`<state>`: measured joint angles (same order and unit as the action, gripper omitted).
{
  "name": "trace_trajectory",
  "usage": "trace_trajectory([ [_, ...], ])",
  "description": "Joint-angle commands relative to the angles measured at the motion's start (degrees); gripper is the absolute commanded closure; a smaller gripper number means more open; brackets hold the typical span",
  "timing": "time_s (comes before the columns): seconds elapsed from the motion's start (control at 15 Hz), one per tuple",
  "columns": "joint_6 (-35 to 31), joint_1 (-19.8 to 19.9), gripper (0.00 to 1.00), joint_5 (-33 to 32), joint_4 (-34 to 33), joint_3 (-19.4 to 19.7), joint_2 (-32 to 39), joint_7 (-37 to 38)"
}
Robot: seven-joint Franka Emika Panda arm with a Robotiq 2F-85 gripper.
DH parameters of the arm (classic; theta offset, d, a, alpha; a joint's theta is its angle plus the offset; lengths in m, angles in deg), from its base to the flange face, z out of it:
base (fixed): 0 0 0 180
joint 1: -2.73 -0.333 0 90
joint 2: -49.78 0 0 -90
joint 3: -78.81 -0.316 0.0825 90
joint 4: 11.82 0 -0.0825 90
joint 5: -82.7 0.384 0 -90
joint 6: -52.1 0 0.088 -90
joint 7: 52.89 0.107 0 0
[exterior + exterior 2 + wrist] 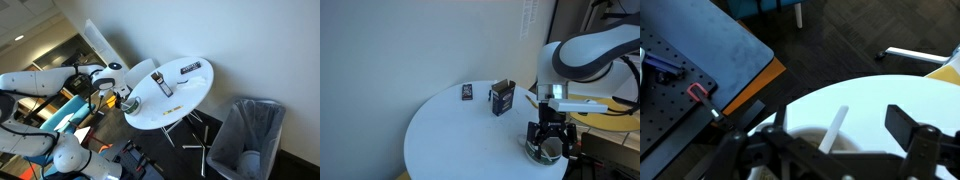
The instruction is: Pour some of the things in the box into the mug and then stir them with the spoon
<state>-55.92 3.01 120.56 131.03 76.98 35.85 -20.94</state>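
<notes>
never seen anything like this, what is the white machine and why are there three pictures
It is a white robot arm with a two-fingered gripper at its end. Two pictures come from cameras standing in the room, looking at a round white table from different places. The third comes from a camera on the arm's wrist, looking past the fingers. On the table are a small dark box, a flat dark item and, under the gripper, a mug. The gripper is open and holds nothing.
</notes>
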Motion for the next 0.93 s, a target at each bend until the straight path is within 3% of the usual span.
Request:
trace_trajectory([
  [0.0, 1.90, 0.25, 0.26, 1.28, -2.25, -0.10, 2.80, 1.40],
  [0.6, 2.24, 0.25, 0.95, 1.51, -3.29, 0.14, 3.88, 1.08],
  [0.87, 2.52, 0.29, 1.00, 1.43, -3.89, 0.20, 2.98, 0.76],
])
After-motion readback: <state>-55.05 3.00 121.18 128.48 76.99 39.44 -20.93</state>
